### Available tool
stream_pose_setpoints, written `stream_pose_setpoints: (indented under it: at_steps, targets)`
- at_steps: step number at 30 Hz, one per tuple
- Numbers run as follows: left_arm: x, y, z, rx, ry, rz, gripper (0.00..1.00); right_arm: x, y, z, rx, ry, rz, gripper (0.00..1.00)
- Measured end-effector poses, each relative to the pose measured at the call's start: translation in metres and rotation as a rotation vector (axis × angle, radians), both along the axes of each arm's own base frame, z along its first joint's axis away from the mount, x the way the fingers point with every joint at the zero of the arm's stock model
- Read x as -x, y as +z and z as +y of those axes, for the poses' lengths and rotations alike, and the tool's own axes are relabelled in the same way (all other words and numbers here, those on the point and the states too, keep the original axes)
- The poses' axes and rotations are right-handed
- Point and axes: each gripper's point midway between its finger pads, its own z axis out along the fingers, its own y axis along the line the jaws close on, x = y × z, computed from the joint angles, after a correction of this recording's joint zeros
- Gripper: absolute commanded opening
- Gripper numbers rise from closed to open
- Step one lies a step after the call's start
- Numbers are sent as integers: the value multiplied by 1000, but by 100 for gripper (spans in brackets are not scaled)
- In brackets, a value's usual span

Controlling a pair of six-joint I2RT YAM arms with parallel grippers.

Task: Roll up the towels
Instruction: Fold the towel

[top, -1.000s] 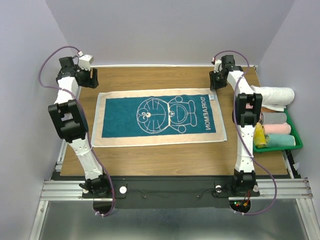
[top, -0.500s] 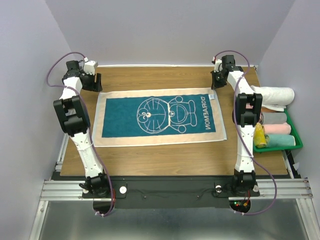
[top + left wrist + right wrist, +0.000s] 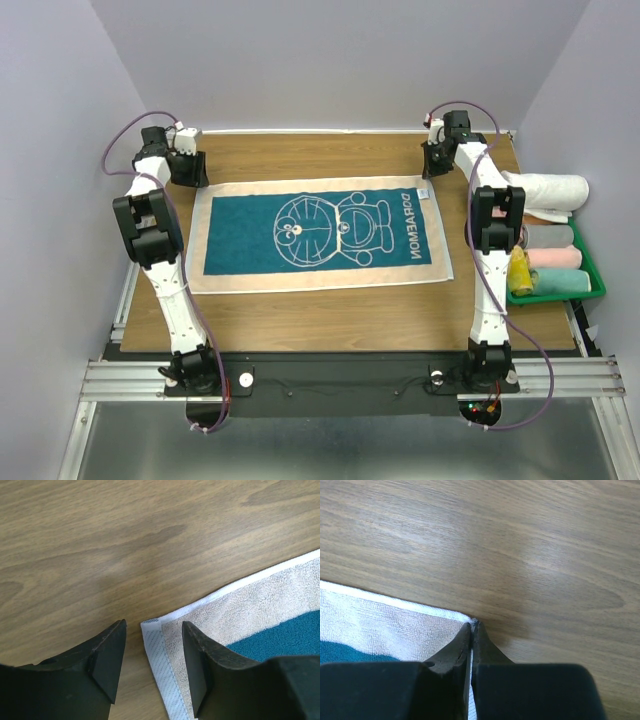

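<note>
The left gripper (image 3: 153, 628) has its jaws apart, one dark finger (image 3: 107, 655) on bare wood and the other over the cream border. Between them lies the far-left corner of the towel (image 3: 320, 235), with its white hem just inside the gap. The right gripper (image 3: 471, 625) has its jaws pressed together on the towel's far-right corner, and a thin white strip of hem shows between the two tips.

Outward from both claws, the towel lies flat and spread across the middle of the wooden table (image 3: 330, 320). Its teal face is up, with a cream border all round, the cat outline in the centre and the DORAEMON lettering toward the right end. Each arm reaches from its base at the near edge to a far corner.

At the table's right edge sits a green tray (image 3: 596, 272) holding rolled cloths (image 3: 555, 258), with a white roll (image 3: 548, 190) at its far end.
</note>
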Motion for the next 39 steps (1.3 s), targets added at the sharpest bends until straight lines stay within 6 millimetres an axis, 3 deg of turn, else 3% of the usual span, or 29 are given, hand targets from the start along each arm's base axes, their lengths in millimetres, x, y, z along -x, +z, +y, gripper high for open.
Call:
stream_pose_setpoints:
  at_steps: [3, 10, 17, 19, 22, 34, 39]
  targets:
    - [-1, -1, -1, 5, 0, -1, 52, 0, 0, 0, -1, 1, -2, 1]
    - [-3, -11, -1, 9, 1, 4, 52, 0, 0, 0, 1, 4, -4, 1]
    - [-3, -13, -1, 6, -2, 3, 29, 0, 0, 0, 1, 4, -4, 1]
    - [-3, -13, -2, 8, -5, 1, 12, 0, 0, 0, 1, 4, -4, 1]
    - [-2, -12, -6, 28, -12, 5, 1, 0, 1, 0, -1, 4, -5, 1]
    - [-5, 18, -12, 62, -33, -25, 0, 2, 8, -4, -18, -1, -5, 1]
    - [-1, 57, -14, 50, -56, -85, 0, 12, 36, -10, -28, 0, -24, 1]
